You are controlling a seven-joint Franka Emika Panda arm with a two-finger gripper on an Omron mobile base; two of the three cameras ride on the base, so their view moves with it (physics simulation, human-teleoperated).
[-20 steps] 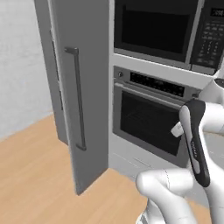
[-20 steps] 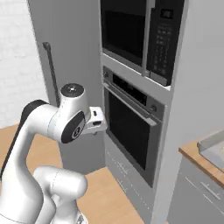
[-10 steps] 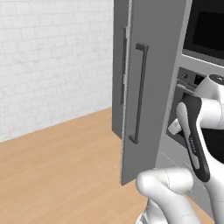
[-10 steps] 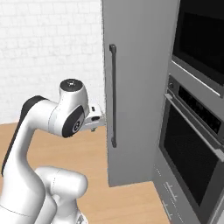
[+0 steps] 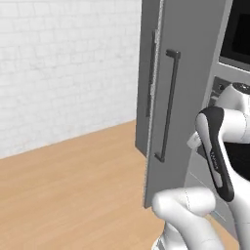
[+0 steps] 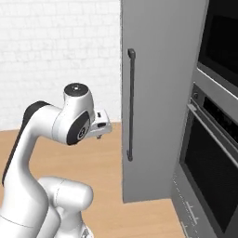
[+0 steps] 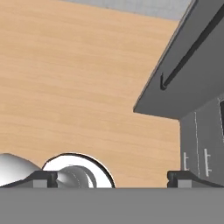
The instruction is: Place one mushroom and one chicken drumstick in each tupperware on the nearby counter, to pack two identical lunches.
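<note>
Your hand (image 7: 112, 175) is spread wide and holds nothing. You face a tall grey cabinet door (image 5: 185, 97) beside the oven (image 6: 214, 162); I cannot tell where the tupperware sits. Turn carelessly and the folded arm could clip that door.

A tall cabinet door (image 6: 160, 97) is showing flat mid-grey, its long bar handle (image 6: 130, 104) dark charcoal. Left of the door, the wall (image 5: 63, 68) is showing white brick pattern. Below the door, the floor (image 5: 68, 195) is glowing light-brown wood grain. Right of it, the oven (image 6: 209, 172) is showing grey with black glass.
</note>
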